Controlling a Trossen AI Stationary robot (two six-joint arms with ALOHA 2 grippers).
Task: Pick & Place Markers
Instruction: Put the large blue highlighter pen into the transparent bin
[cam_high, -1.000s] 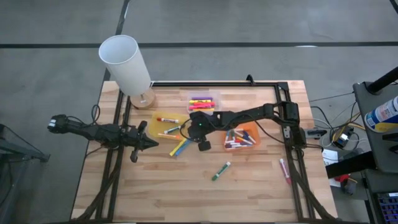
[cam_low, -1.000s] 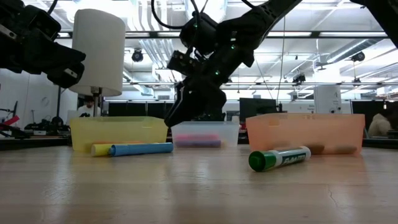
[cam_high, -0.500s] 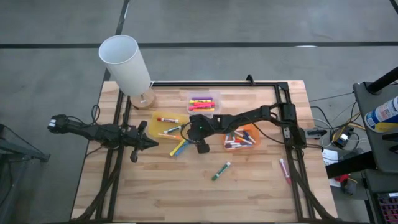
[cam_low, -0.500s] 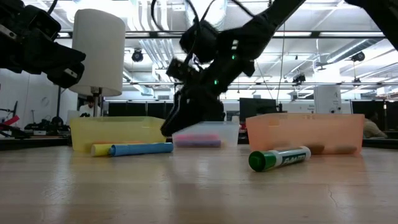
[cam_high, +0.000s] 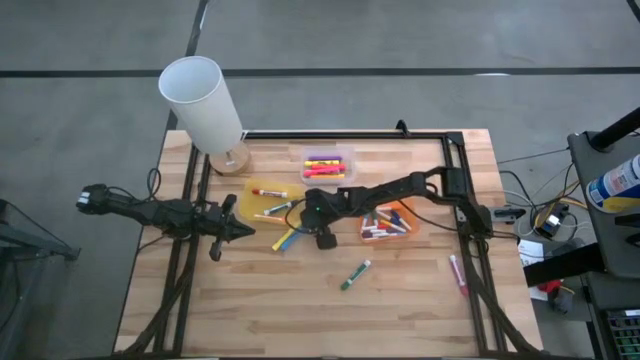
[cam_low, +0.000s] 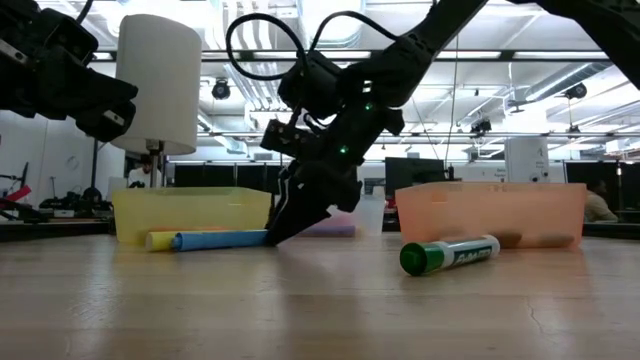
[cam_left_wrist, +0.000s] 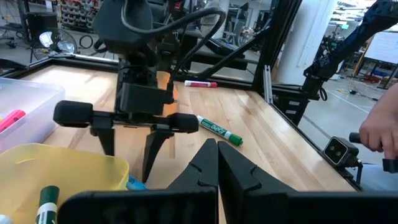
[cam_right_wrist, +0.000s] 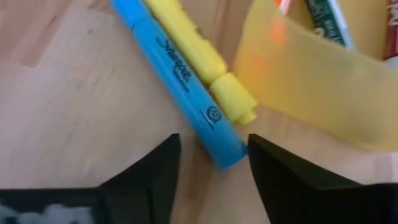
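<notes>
Right gripper (cam_right_wrist: 210, 163) fingers spread, we are straddling blue marker (cam_right_wrist: 180, 81) beside yellow tray (cam_high: 262, 200), left gripper (cam_high: 243, 230) clenched empty at counter's (cam_high: 300, 310) left.

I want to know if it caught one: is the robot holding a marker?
Not yet. The right end effector is open around the blue marker's end on the table. The left end effector is shut, empty.
</notes>
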